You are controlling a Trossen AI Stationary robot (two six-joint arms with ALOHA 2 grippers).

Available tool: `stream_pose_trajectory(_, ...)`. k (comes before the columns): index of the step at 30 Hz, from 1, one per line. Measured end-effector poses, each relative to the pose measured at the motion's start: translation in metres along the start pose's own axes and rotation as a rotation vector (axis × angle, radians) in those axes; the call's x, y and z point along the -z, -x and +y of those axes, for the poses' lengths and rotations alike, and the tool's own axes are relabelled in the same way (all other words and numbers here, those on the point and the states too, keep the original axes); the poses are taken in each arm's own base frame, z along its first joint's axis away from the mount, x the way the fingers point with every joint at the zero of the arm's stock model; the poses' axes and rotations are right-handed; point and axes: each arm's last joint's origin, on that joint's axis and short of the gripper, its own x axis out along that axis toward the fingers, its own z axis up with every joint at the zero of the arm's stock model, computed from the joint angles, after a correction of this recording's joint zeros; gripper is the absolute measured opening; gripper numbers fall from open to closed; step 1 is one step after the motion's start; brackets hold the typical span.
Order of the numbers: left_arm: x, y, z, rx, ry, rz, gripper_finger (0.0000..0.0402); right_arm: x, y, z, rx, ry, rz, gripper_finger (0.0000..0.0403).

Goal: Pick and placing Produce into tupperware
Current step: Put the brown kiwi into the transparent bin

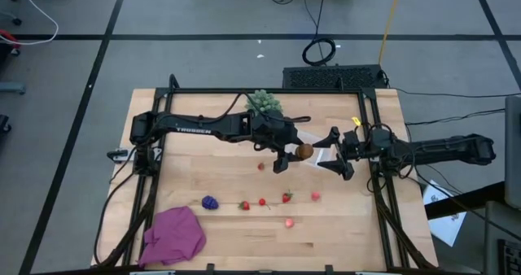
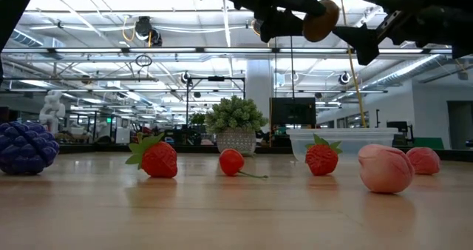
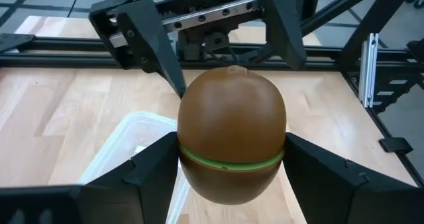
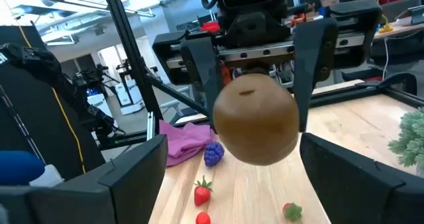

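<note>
High view: left gripper point(image 1: 295, 154) clamped on brown kiwi point(image 1: 304, 151), raised off wooden table point(image 1: 203, 177), right at clear tupperware point(image 1: 322, 154). Left wrist view: kiwi point(image 3: 231, 142) pinched between both fingers point(image 3: 149, 171), green seam level with pads, tupperware point(image 3: 132, 151) below on table. Right gripper point(image 1: 340, 151) facing it from opposite side, jaws spread wide, holding nothing, kiwi point(image 4: 256, 120) just ahead, not touching. Low view: kiwi point(image 2: 321, 20) aloft above container point(image 2: 341, 141). On table: purple grape cluster point(image 1: 210, 202), strawberries point(image 1: 244, 205), pink peach point(image 1: 289, 223), magenta cloth point(image 1: 172, 234), small potted green plant.
</note>
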Motion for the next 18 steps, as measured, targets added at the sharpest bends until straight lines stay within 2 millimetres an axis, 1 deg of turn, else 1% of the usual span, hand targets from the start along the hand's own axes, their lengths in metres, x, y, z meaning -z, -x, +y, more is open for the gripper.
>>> stream_pose_trajectory(12, -0.0038, -0.0001, 0.0007, -0.022, 0.006, -0.040, 0.0253, -0.0026, -0.0037, -0.0004, 0.001, 0.101, -0.044, 0.0334)
stream_pose_trajectory(18, -0.0057, 0.0000, 0.0013, -0.050, 0.007, -0.059, 0.0253, -0.0019, -0.0043, -0.0028, 0.069, 0.145, -0.049, 0.0334)
